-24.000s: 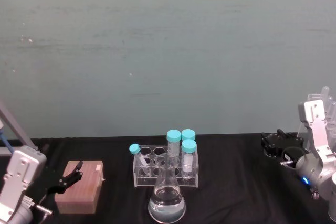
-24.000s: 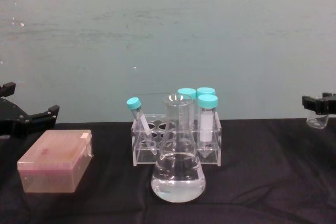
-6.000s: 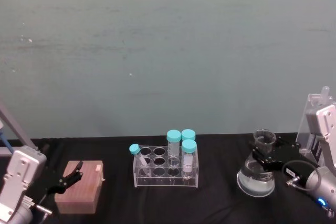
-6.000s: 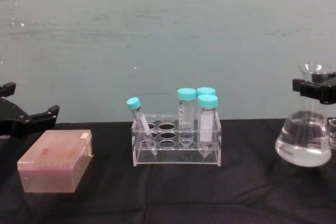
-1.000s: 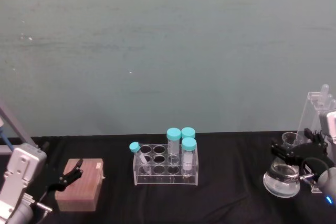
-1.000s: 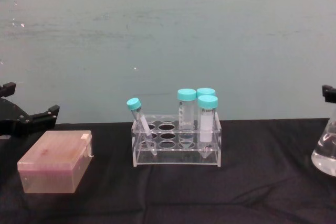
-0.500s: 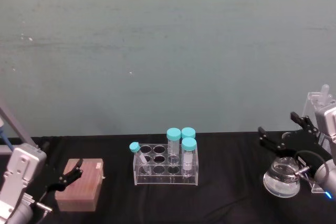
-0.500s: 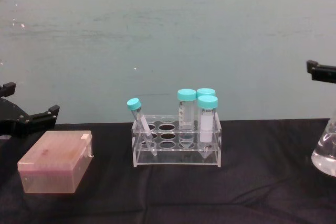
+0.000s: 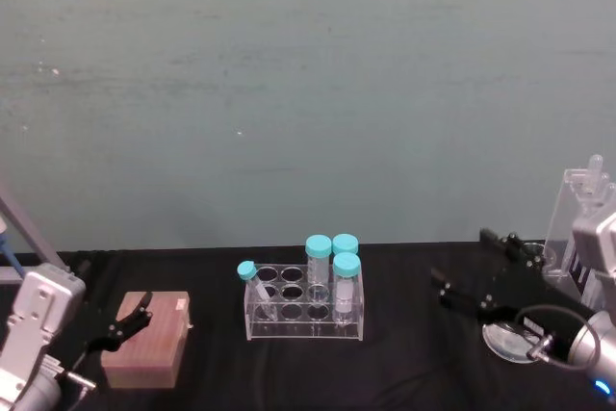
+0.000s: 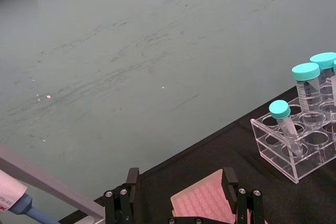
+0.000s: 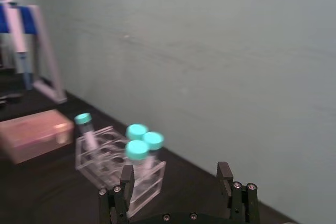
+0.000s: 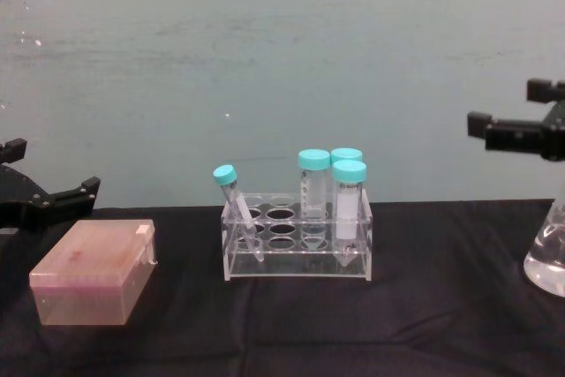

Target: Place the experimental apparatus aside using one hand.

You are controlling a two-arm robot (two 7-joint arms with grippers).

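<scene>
Moved since earlier: right hand [image 9: 474,274] has let go of the conical flask [image 9: 511,342] and lifted away toward the middle of the worktop; half a second ago its fingers stood about the flask neck.
Right hand: released, fingers spread wide, hanging above the worktop [image 9: 404,372] to the left of the flask; in the chest view [image 12: 515,125] it sits above the flask, apart from it.
Conical flask: standing on the worktop at the far right, clear liquid in it [image 12: 548,260], partly behind the right arm in the head view.
Acrylic stand: tall, clear, just behind the flask at the right edge [image 9: 580,214].
Tube rack: centre of the worktop [image 9: 304,307], teal-capped tubes in it.
Left hand: parked at the left, fingers apart, over the pink box [image 10: 181,202].
Pink box: left side of the worktop [image 12: 90,269].
</scene>
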